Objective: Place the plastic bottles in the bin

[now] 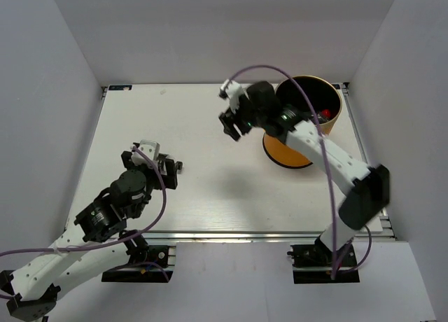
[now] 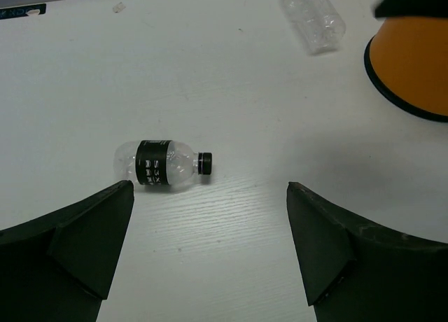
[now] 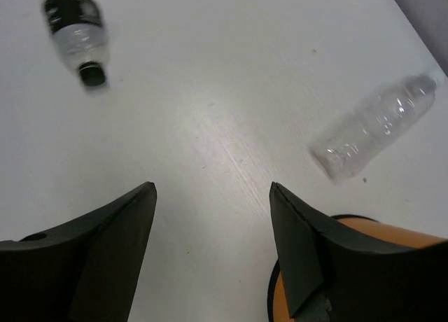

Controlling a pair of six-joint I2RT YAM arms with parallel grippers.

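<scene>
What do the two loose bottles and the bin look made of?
Dark-labelled bottle: thin clear plastic, glossy; the table shows through it.
Unlabelled bottle: clear ridged plastic with bright glints.
Bin: smooth, fairly matte orange wall, probably plastic or coated card; the look leaves it open.

Table (image 2: 231,224): white, fine wood-like grain, matt w/ a soft sheen. Black-label bottle (image 2: 164,165): clear plastic, glossy, ribbed body; label matt black, cap black plastic. Plain bottle (image 3: 371,129): thin clear plastic, ribbed, shiny. Bin (image 2: 413,63): orange wall smooth, satin finish; base band black, smooth. Left gripper (image 2: 210,192) & right gripper (image 3: 212,187): fingers matt black plastic, slightly grainy. Arm shell (image 1: 336,157): white smooth plastic. Front rail (image 1: 231,236): looks like bare metal.
</scene>
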